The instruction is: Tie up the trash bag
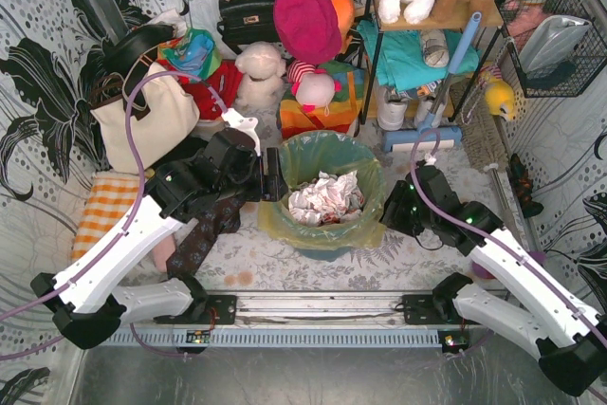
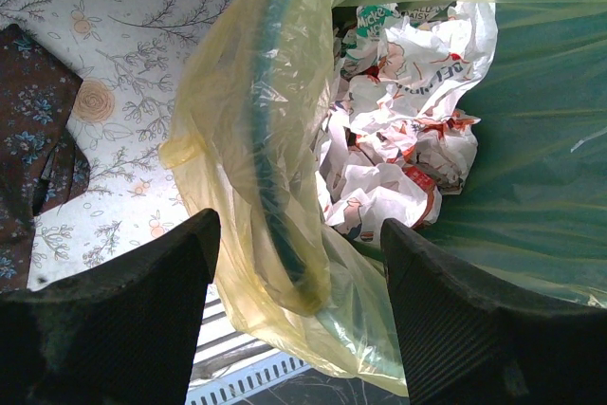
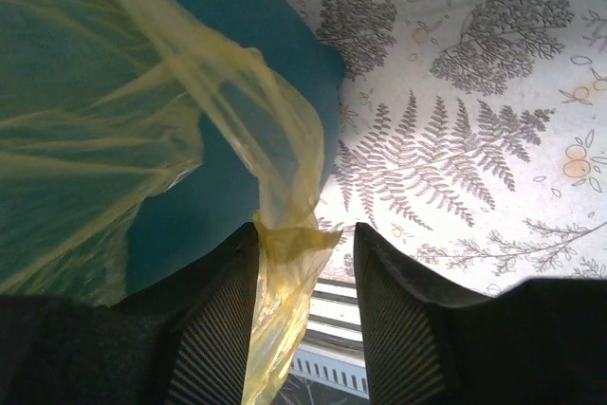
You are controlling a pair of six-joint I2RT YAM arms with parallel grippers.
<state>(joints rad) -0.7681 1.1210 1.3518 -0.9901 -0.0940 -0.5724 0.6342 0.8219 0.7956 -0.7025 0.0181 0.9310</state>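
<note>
Both empty, open: left tool (image 2: pixel 299 234), right tool (image 3: pixel 305 239) astride wrinkly yellow-green trash bag (image 2: pixel 248 111)

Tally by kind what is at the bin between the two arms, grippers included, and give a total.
Trash bag: 1
Teal bucket: 1
Heap of crumpled paper: 1
Grippers: 2 (left gripper, right gripper)
Total: 5

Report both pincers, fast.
Left pincer: open, straddling the trash bag rim.
Right pincer: open, bag strand between its jaws, not pinched.
</note>
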